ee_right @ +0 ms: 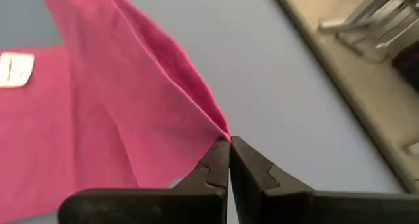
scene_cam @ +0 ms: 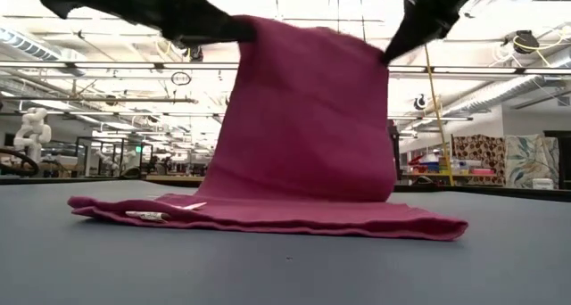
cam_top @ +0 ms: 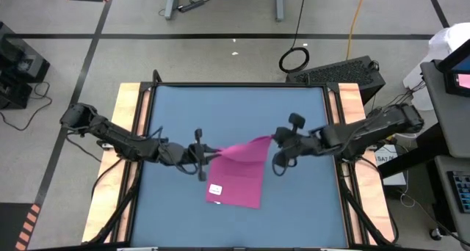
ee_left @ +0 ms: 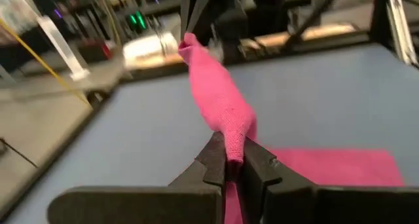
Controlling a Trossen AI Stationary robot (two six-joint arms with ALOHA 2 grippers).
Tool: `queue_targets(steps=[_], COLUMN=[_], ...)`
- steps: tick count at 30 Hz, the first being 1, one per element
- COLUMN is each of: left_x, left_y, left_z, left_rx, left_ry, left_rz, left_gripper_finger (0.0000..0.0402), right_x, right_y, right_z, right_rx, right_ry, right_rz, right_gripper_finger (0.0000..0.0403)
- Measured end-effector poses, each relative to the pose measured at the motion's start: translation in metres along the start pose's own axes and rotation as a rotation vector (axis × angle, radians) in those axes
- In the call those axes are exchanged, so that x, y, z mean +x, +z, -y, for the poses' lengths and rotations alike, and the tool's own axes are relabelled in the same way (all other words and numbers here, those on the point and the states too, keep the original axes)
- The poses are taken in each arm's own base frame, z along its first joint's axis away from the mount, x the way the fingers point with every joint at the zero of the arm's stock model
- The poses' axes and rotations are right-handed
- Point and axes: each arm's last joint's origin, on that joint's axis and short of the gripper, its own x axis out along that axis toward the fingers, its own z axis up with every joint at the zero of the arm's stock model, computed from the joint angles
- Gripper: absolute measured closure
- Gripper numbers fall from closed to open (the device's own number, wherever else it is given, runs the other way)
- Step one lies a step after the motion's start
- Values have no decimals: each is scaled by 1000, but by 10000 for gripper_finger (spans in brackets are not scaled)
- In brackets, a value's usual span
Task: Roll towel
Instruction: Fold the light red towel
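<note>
High view shows the towel [cam_top: 242,176] near the middle of the blue table [cam_top: 183,111], its white tag [cam_top: 215,189] too small to read. The left gripper [cam_top: 203,154] and right gripper [cam_top: 276,142] each pinch a raised corner. Grey floor surrounds the table; a workshop lies behind.

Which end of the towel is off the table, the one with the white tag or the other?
The other end. The left gripper and right gripper pinch the towel there; the white tag end lies flat.
</note>
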Motion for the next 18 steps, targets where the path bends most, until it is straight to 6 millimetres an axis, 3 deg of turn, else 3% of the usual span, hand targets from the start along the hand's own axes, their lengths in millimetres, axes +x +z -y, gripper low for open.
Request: queue_targets(steps=[4, 8, 18], left_x=[4, 5, 3], left_y=[4, 2, -20], left_z=[-12, -17, -13], left_rx=[18, 17, 4], left_ry=[53, 68, 18], left_rz=[42, 18, -192], left_gripper_finger=[383, 383, 383], right_x=[-12, -19, -15], right_y=[13, 19, 5], right_z=[15, 18, -18], right_rx=[-1, 12, 106], right_ry=[-13, 26, 218], right_rz=[52, 73, -63], right_gripper_finger=[402, 402, 403])
